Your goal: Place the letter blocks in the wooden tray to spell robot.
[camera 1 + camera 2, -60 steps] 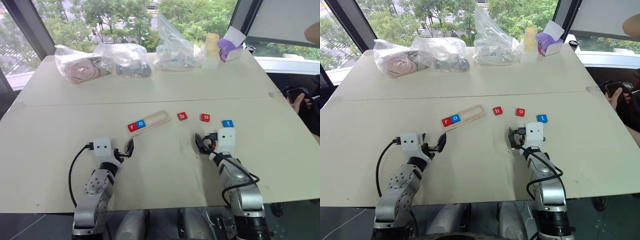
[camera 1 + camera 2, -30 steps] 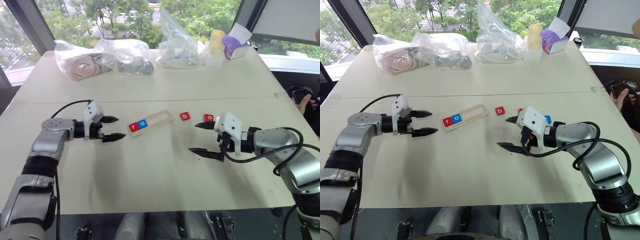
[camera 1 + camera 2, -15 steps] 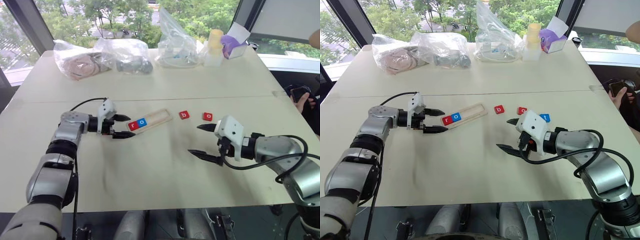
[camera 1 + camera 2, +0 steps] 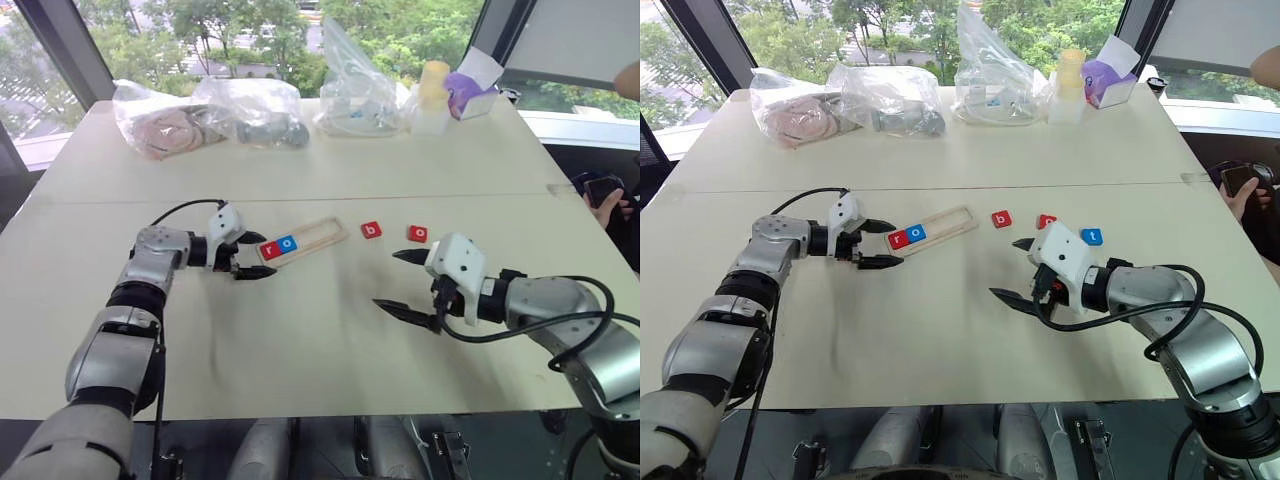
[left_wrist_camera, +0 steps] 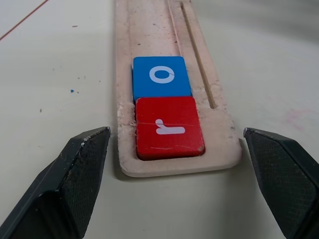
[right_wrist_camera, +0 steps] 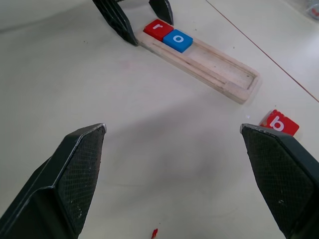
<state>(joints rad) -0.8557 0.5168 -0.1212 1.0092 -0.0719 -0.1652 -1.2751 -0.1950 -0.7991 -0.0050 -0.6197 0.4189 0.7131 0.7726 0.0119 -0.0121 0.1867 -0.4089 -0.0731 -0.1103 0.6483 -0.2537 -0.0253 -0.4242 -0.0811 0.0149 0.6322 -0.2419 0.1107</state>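
Observation:
The wooden tray (image 4: 322,236) lies slanted at mid-table. A red r block (image 5: 168,127) and a blue o block (image 5: 161,75) sit side by side at its left end. My left gripper (image 4: 265,255) is open, and its fingers straddle that end without touching it. To the right of the tray, loose on the table, lie a red b block (image 4: 371,230), a red o block (image 4: 418,233) and a blue t block (image 4: 1092,236). My right gripper (image 4: 386,280) hangs open and empty above the table, in front of the loose blocks.
Along the far edge stand several clear plastic bags (image 4: 255,110), a yellow-capped bottle (image 4: 427,95) and a purple box (image 4: 462,85). A person's hand holding a phone (image 4: 600,195) shows at the right edge. A seam (image 4: 450,195) crosses the table behind the tray.
My left gripper has moved right and a little down, from beside the tray to straddling its left end. The right gripper has kept its place. Both stay open.

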